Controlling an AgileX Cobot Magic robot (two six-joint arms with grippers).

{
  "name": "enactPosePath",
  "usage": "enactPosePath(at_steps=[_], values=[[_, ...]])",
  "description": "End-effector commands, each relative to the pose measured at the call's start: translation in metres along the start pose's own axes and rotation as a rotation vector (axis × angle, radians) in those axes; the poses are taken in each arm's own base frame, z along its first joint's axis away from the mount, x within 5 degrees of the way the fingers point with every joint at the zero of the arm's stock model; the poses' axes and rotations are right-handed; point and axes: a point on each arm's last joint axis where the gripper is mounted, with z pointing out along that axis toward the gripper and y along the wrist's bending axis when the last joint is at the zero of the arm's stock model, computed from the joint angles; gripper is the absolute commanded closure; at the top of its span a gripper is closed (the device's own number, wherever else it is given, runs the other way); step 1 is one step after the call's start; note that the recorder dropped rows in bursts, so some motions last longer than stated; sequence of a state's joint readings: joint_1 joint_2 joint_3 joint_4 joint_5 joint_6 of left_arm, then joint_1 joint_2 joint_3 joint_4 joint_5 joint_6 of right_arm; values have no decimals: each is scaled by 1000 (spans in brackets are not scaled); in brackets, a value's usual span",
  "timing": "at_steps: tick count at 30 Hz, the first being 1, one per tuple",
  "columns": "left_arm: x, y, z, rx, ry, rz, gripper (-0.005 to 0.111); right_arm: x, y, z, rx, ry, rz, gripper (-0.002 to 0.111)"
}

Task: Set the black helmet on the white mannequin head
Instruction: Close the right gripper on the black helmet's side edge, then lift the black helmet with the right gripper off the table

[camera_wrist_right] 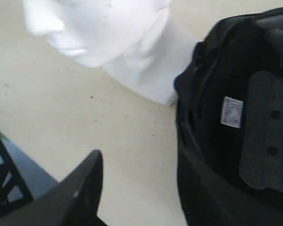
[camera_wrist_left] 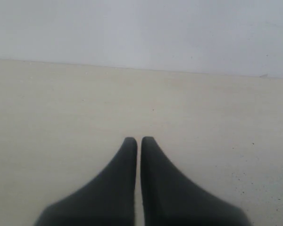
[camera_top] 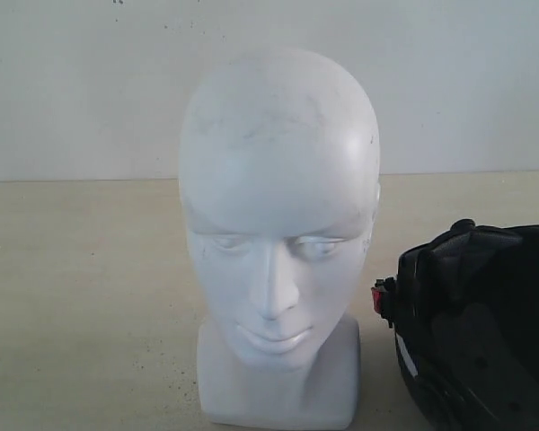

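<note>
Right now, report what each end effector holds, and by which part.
Nothing is held. The left end effector is shut on nothing; the right end effector is open, its visible finger apart from the black helmet.

White mannequin head [camera_top: 278, 206], bald, faint grey scuffs, upright on squarish base, mid-worktop, well off far edge, black helmet [camera_top: 485, 332] just beside it toward right edge, off the head, padded lining exposed

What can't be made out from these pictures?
Black helmet: outer shell and visor; the exterior view's right and bottom edges cut it, showing mostly lining.
White mannequin head: its back; turned away from the exterior view.
Right gripper: second finger; lost against the dark helmet, right wrist view.
</note>
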State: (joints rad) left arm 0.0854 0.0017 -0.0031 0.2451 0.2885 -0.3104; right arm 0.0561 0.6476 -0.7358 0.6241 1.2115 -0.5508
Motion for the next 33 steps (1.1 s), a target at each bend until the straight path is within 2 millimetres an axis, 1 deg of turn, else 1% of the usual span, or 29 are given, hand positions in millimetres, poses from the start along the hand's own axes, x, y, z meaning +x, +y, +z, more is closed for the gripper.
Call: enactPosePath(at_steps=[1, 3, 4, 7, 8, 14, 18, 24, 29, 33], values=[[1, 0, 0, -4, -1, 8, 102, 10, -10, 29, -35, 51, -50, 51], [1, 0, 0, -4, -1, 8, 102, 16, -15, 41, -21, 58, -85, 51], [1, 0, 0, -4, -1, 8, 102, 19, -17, 46, -15, 51, -100, 49], [1, 0, 0, -4, -1, 8, 102, 23, -19, 56, -1, 27, -103, 38], [1, 0, 0, -4, -1, 8, 102, 24, -19, 58, -2, 26, -108, 36], [1, 0, 0, -4, -1, 8, 102, 19, -21, 77, -13, 46, -122, 37], [1, 0, 0, -4, -1, 8, 102, 15, -28, 96, 6, 86, -108, 37], [1, 0, 0, -4, -1, 8, 102, 15, -38, 118, 26, 161, -60, 37], [1, 0, 0, -4, -1, 8, 102, 15, -44, 129, 36, 193, -19, 37], [1, 0, 0, -4, -1, 8, 102, 16, -46, 133, 41, 204, -5, 37]])
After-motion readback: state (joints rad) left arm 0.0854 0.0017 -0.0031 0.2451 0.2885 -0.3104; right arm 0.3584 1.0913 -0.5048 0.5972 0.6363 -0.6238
